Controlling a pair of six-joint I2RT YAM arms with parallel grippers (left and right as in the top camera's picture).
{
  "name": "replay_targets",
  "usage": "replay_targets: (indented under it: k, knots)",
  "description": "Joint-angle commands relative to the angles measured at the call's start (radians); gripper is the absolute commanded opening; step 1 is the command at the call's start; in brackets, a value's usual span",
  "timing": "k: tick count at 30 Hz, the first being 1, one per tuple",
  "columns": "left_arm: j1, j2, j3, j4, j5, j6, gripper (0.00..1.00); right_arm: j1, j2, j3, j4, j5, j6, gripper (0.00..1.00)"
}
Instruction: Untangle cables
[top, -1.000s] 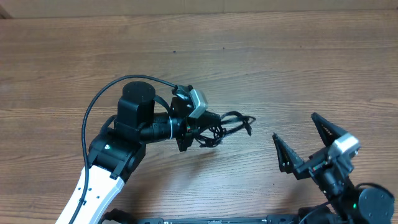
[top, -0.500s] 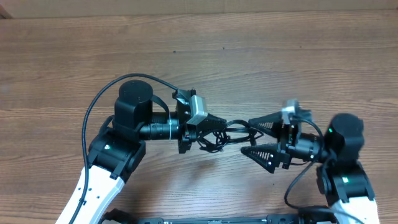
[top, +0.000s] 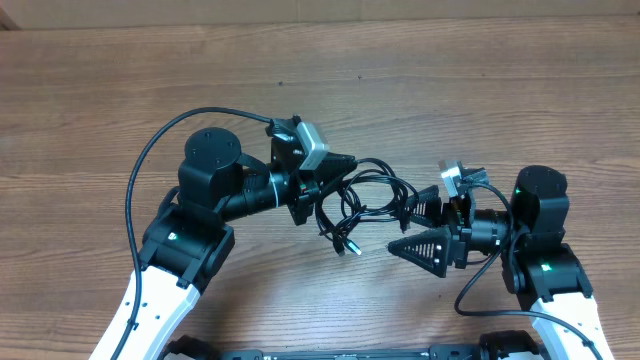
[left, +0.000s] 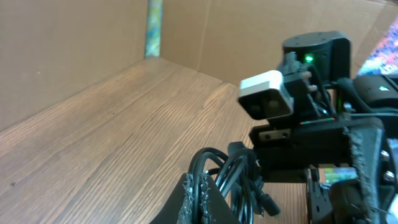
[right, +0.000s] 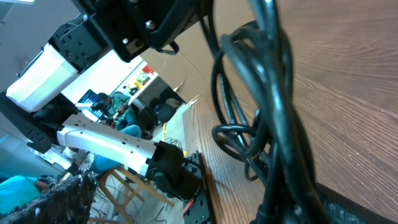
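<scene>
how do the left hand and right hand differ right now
The left hand is shut on the cables; the right hand is wide open, gripping nothing. The left hand sits at one end of the bundle; the right hand faces it from the other end. Both point at the same bundle.

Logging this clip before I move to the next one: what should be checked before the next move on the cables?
1. Left gripper shut on the cables: ok.
2. Right gripper open wide: ok.
3. Strands inside the right jaws' gap: not ok; the right wrist view shows them running over one finger, beside it.
4. A single strand isolated for the pull: not ok; several loops overlap in one bundle.
5. Loose plug end clear of the table: cannot tell.
</scene>
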Motion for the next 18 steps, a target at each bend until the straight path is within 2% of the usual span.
replay_targets:
  k: [1, 13, 18]
  knots:
    - [-0.006, -0.003, 0.029, 0.007, -0.048, -0.037, 0.04, 0.004, -0.004, 0.027, 0.034, -0.044, 0.004, 1.00]
    - [-0.006, 0.032, 0.029, 0.009, -0.004, -0.076, 0.04, 0.004, -0.004, 0.027, 0.196, -0.086, 0.004, 1.00]
    - [-0.006, 0.032, 0.029, 0.008, -0.004, -0.076, 0.04, 0.003, -0.004, 0.027, 0.271, -0.019, 0.005, 1.00]
